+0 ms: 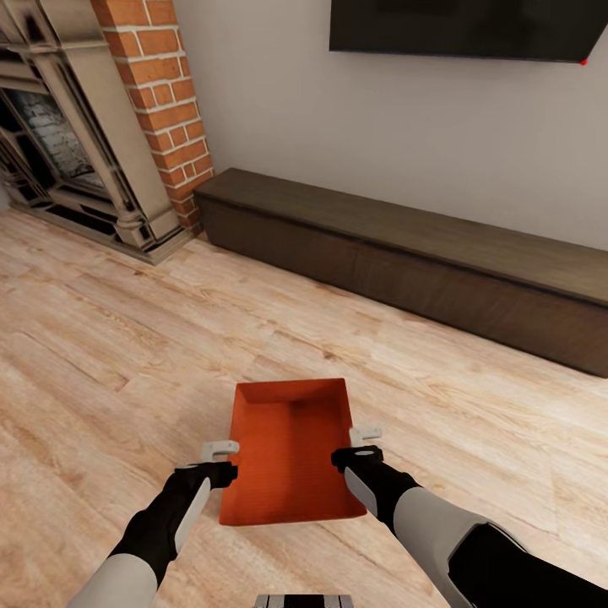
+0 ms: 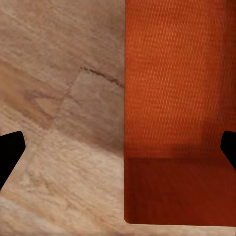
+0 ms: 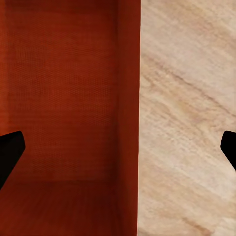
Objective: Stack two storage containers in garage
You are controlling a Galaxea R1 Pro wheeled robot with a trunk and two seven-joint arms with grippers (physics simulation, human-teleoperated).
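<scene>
One orange-red open-top storage container lies on the light wood plank floor of the living room, straight in front of me. My left gripper is at its left long wall and my right gripper at its right long wall. In the left wrist view the gripper is open, its black fingertips far apart, one on each side of the container's wall. The right wrist view shows the same: the gripper is open astride the wall, with the container's inside on one side and floor on the other.
A brick fireplace stands at the back left. A long, low dark cabinet runs along the far wall beneath a wall TV. Open plank floor spreads to the left and right of the container.
</scene>
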